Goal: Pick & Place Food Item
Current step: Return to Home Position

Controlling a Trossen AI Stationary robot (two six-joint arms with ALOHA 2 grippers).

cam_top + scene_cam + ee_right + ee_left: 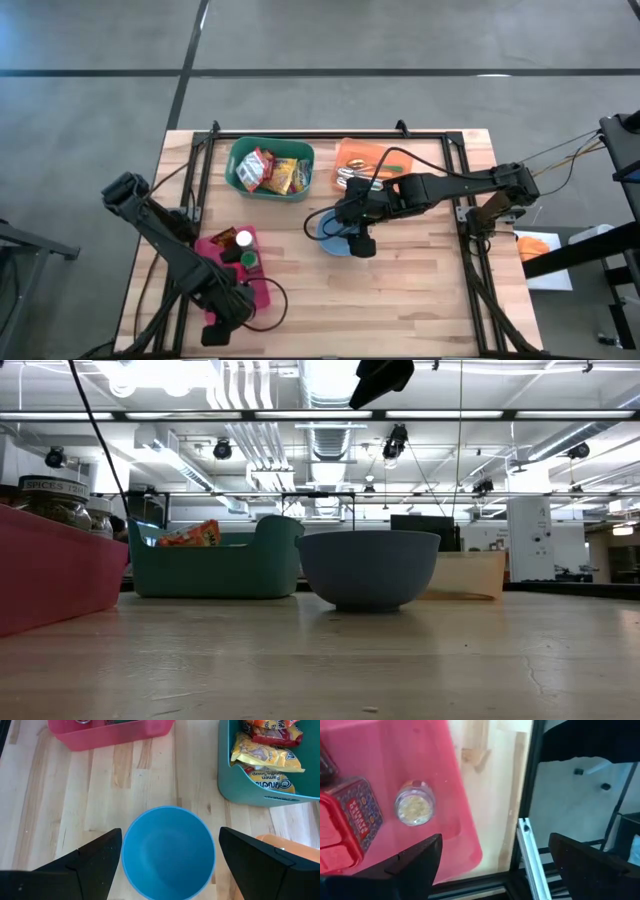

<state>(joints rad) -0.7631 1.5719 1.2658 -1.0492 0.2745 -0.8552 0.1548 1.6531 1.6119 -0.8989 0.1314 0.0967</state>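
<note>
Wooden worktop (pixel 400 290) carries three bins, one bowl.
Teal bin (pixel 215 570) at far side.
Pink bin (pixel 115 737) at left near side.
Orange bin (pixel 350 150) just beside teal bin.
Blue bowl (pixel 168 855) in middle.
Right gripper (pixel 170 832) hangs over blue bowl, jaws wide, holding nothing.
Left gripper (pixel 495 840) over near end of pink bin, by worktop edge, jaws wide, holding nothing.
Snack packets (pixel 267 755) lie in teal bin.
Red tin (pixel 352 815) and spice bottles (pixel 245 240) sit in pink bin.

- Three bins on the bench: one pink bin (pixel 263 293), one teal bin (pixel 232 170), one orange bin (pixel 350 150).
- One blue bowl (pixel 168 852).
- Two dark arms: left arm (pixel 165 240), right arm (pixel 470 185).
- At least three spice containers (pixel 243 240) in the pink bin.
- Several overlapping snack packets (pixel 272 172); exact count unclear.
</note>
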